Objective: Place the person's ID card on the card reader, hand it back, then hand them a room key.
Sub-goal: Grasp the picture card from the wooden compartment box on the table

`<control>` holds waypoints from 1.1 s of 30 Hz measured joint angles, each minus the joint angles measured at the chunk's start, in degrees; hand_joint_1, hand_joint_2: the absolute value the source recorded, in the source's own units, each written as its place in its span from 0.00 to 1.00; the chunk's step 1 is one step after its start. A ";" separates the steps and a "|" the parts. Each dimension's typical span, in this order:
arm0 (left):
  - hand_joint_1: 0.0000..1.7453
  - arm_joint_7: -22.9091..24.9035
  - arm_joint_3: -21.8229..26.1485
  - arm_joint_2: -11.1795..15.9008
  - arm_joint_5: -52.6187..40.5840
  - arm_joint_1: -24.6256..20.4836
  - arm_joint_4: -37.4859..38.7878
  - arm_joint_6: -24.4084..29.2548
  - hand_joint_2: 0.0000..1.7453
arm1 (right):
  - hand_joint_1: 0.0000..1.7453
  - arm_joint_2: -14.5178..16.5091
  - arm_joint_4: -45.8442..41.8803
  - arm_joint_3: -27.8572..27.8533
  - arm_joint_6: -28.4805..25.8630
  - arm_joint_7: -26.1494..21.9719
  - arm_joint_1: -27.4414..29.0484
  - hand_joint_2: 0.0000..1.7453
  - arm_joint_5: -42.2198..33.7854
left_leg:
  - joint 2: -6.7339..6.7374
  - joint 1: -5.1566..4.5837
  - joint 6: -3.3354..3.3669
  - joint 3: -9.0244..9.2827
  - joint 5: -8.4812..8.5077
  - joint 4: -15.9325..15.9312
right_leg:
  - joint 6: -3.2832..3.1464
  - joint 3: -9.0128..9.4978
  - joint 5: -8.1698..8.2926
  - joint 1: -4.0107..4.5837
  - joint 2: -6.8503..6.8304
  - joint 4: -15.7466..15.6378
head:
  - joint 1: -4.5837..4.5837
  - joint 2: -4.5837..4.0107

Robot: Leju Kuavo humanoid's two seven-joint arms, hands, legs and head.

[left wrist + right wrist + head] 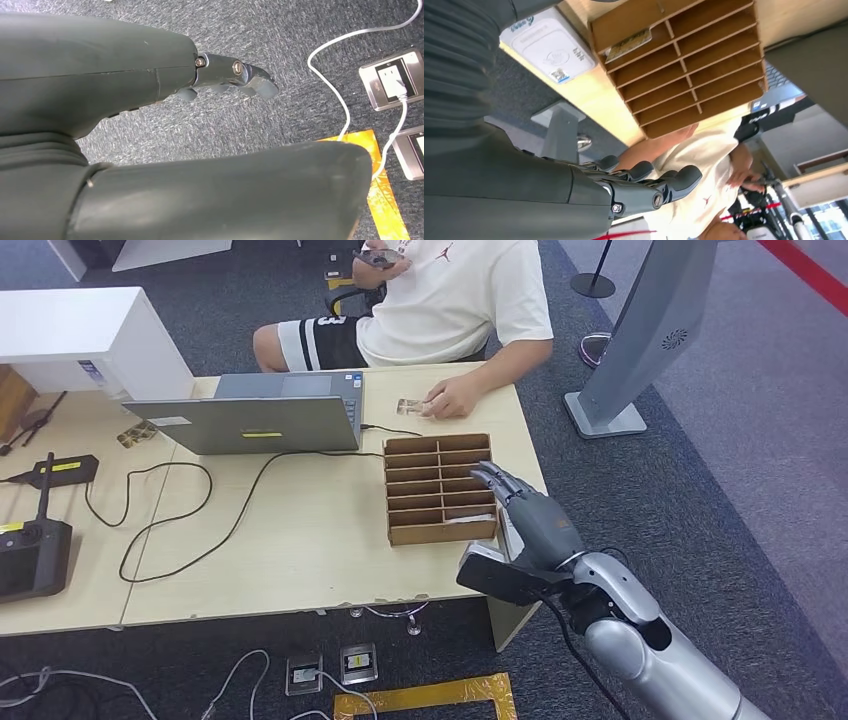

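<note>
Your target, the small pale ID card (pixel 411 406), lies flat on the far edge of the light wooden table (pixel 300 530), pinned under the fingertips of the seated person's hand (pixel 455 398); that person wears a white T-shirt (pixel 455 295) and holds a dark phone (pixel 381 257) in the other hand. Just nearer you sits the brown cardboard divider tray (pixel 440 488) with two columns of slots; one yellowish card (pixel 628 44) lies in an end slot on the side nearest the white square card reader (pixel 550 50), which sits on the table corner just beside the tray. Your right hand (pixel 527 510) hovers above the tray's near right corner, fingers (pixel 659 187) loosely curled and slightly apart, holding nothing, touching nothing. Your left hand (pixel 150 125) hangs over grey carpet (pixel 280 30), fingers extended with a gap to the thumb, nothing in it; below it you see two silver floor sockets (pixel 392 82), a white cable (pixel 345 105) and yellow tape (pixel 385 195). Left of the tray: a grey open laptop (pixel 255 415) with a black cable (pixel 200 510) looping across the table, a black handheld controller (pixel 30 555) at the left edge, a white box (pixel 85 340) far left. A grey floor stand (pixel 640 340) is right of the table.
</note>
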 joint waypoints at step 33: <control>0.00 1.11 -1.35 -1.20 1.71 -0.36 0.01 0.00 0.00 | 0.00 10.35 33.32 3.13 -13.41 -8.08 -14.11 1.00 10.84 | -0.04 0.00 0.00 -0.09 0.01 0.00 | 0.00 -0.04 0.00 0.01 -0.08 0.04 | -0.01 0.00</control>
